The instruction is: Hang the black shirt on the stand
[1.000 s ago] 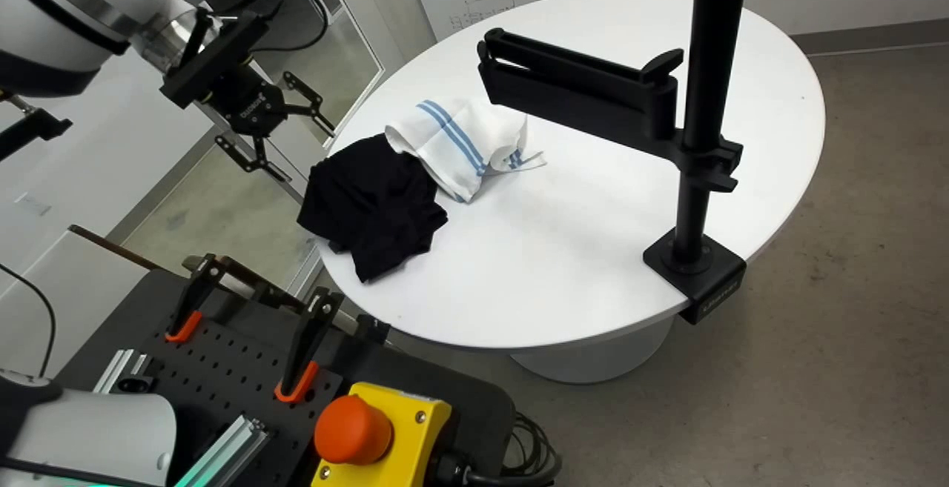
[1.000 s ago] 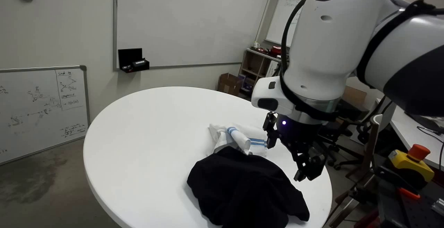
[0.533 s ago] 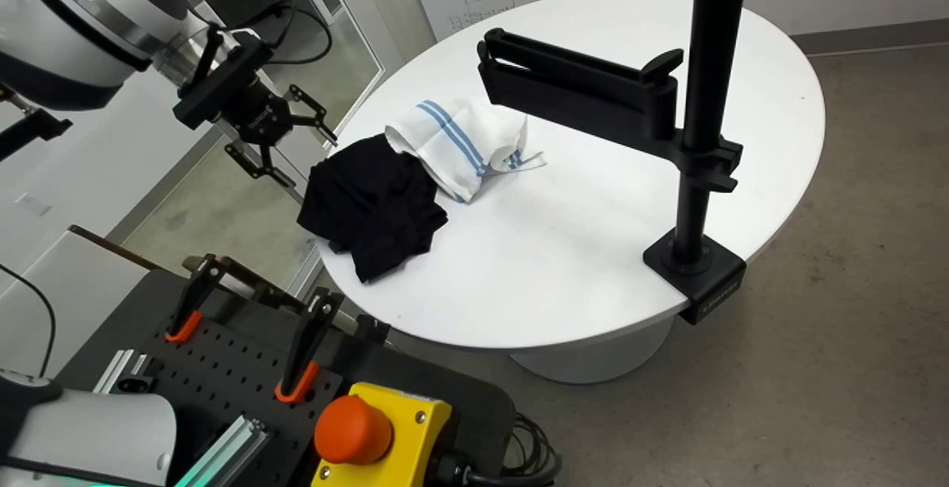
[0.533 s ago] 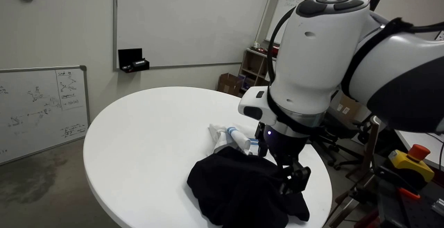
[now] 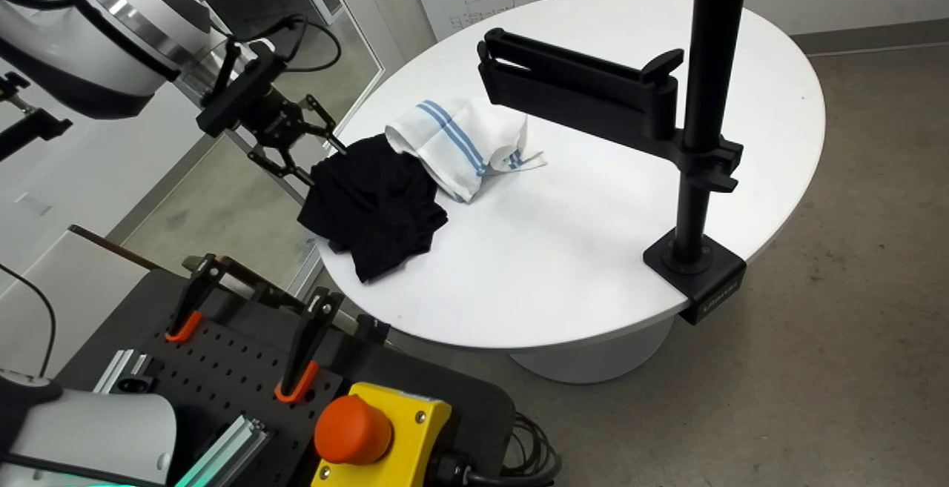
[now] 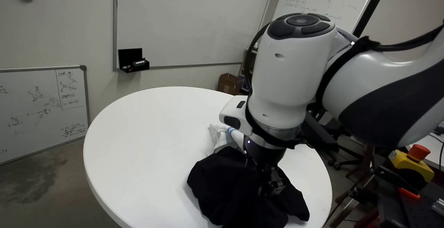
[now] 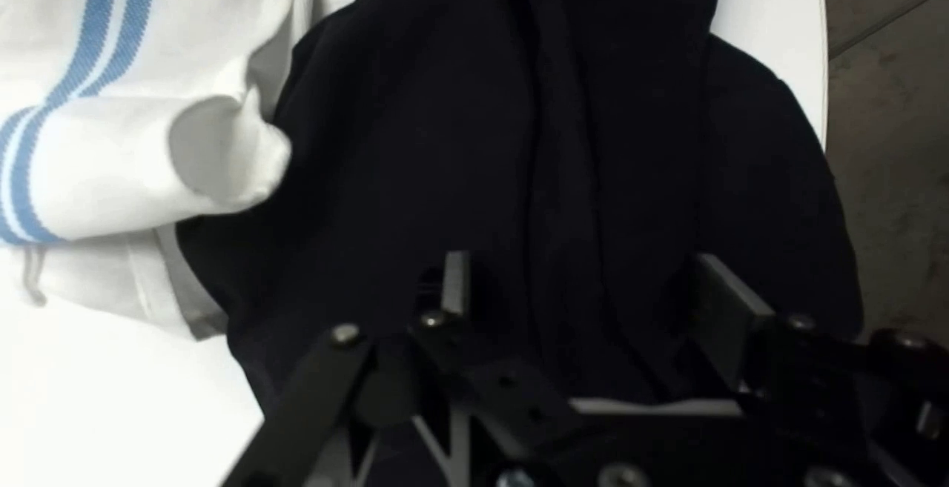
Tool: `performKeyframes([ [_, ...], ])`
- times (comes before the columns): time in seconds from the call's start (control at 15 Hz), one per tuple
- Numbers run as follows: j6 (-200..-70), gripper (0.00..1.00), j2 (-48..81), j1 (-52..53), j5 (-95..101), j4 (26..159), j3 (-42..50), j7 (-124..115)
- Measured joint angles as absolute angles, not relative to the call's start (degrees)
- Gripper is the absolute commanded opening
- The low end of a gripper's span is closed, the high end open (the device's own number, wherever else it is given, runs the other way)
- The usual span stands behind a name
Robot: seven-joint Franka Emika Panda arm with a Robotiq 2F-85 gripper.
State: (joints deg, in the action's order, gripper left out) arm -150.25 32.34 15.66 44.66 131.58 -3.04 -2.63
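The black shirt lies crumpled at the edge of the round white table; it also shows in an exterior view and fills most of the wrist view. My gripper is at the shirt's edge. In the wrist view my gripper is partly open, with shirt folds below and between its fingers; whether the pads touch cloth I cannot tell. The black stand is clamped to the table's rim and has a folded black side arm.
A white towel with blue stripes lies against the shirt; it also shows in the wrist view. A yellow emergency-stop box and clamps sit on the dark robot bench. The table edge runs close beside the shirt.
My gripper has moved down and inward over the table, to over the shirt. It has begun to close. The shirt, towel and stand have not moved.
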Motion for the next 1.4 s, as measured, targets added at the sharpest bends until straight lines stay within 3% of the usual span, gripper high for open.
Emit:
performKeyframes([
  [0.33,-150.25,0.04,34.0,15.96,44.67,129.22,-2.28,-3.45],
  [0.4,-150.25,0.0,34.1,15.96,44.67,128.98,-2.13,-3.45],
  [1.0,-150.25,0.03,32.17,14.05,44.04,129.72,-1.93,-3.13],
  [1.4,-150.25,0.03,22.51,8.87,39.21,135.73,-3.25,2.71],
])
